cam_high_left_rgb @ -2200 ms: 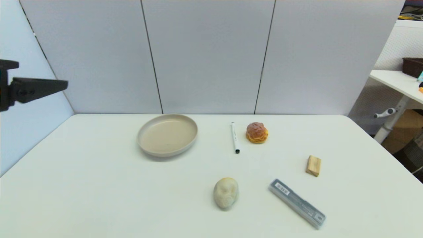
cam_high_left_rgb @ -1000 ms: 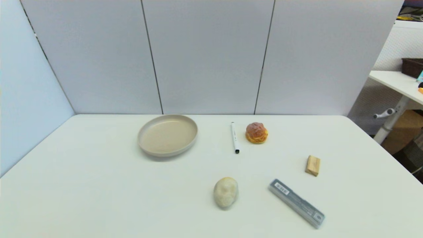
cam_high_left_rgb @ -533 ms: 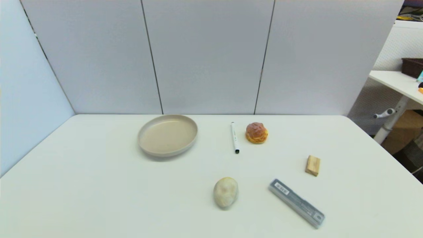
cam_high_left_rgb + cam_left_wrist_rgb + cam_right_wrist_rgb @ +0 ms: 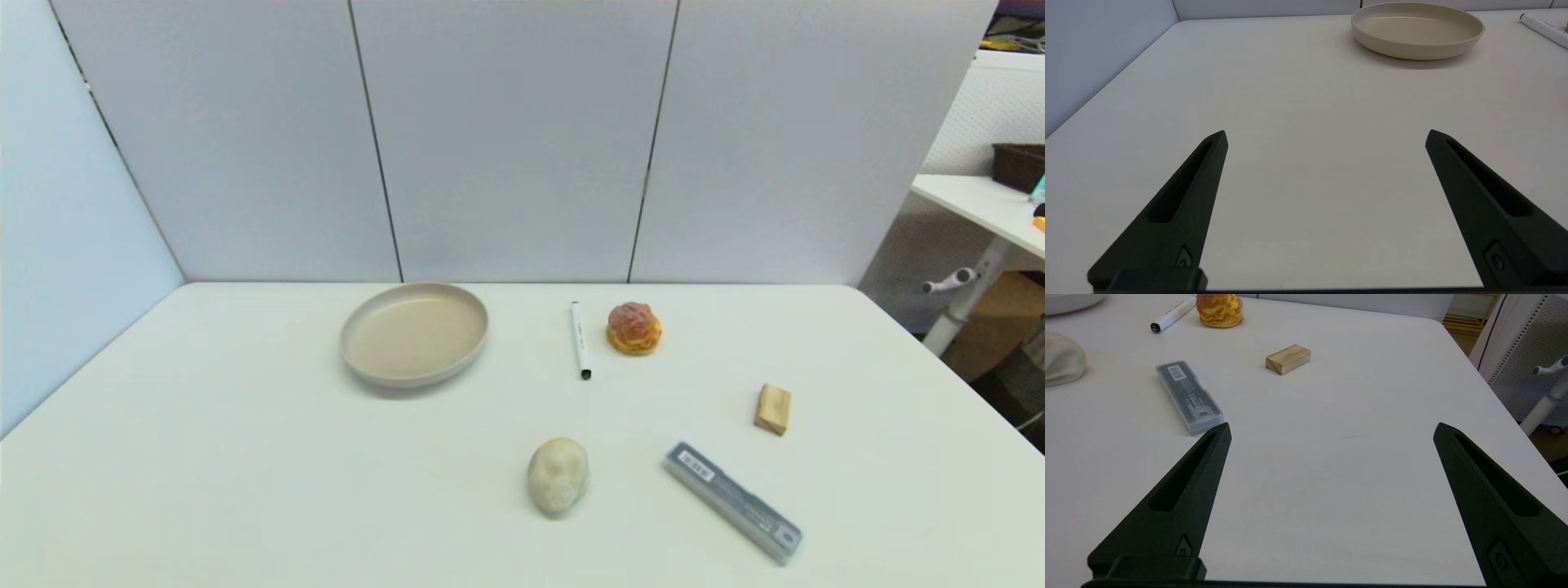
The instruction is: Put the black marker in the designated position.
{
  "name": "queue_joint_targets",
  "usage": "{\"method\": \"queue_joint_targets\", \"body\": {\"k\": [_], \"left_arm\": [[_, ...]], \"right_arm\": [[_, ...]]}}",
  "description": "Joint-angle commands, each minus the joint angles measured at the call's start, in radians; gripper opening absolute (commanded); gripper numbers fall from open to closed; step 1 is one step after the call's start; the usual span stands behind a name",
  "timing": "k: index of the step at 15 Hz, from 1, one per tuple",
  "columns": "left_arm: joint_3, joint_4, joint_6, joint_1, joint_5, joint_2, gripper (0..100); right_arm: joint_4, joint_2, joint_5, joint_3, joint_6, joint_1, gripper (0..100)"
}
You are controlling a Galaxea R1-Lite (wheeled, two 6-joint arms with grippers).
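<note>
Black fingers of the left gripper (image 4: 1327,134) are spread wide with nothing between them, low over bare white table (image 4: 1298,122) near its left front part. Beyond them in the left wrist view stands a beige plate (image 4: 1417,30), and the tip of the marker (image 4: 1541,28) shows at the far right edge. The right gripper (image 4: 1331,430) is likewise spread wide and holds nothing, low over bare table on the right front part. Just past one of its fingers (image 4: 1180,494) lies a grey lead case (image 4: 1189,397), apart from it. Farther off are a wooden block (image 4: 1288,359), a pale stone (image 4: 1061,359), and a brown cream puff (image 4: 1220,309).

Neither gripper appears in the head view. There, the marker (image 4: 580,340) lies flat on the table toward the back, roughly in the middle, its length running front to back. It sits between the plate (image 4: 414,332) on its left and the cream puff (image 4: 634,328) just beside it on the right, touching neither. The stone (image 4: 558,475) lies nearer the front, the lead case (image 4: 732,501) lies slantwise to its right, and the block (image 4: 773,409) sits behind the case.
</note>
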Motion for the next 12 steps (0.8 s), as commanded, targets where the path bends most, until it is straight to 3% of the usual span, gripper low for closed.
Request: {"method": "queue_joint_targets", "body": {"k": [1,12], "left_arm": [[0.0,0.0,0.0,0.0,0.001,0.003,100],[0.0,0.0,0.0,0.0,0.001,0.003,100]], "right_arm": [[0.0,0.001,0.001,0.0,-0.001,0.0,100],[0.0,-0.002,0.001,0.0,0.001,0.0,100]]}}
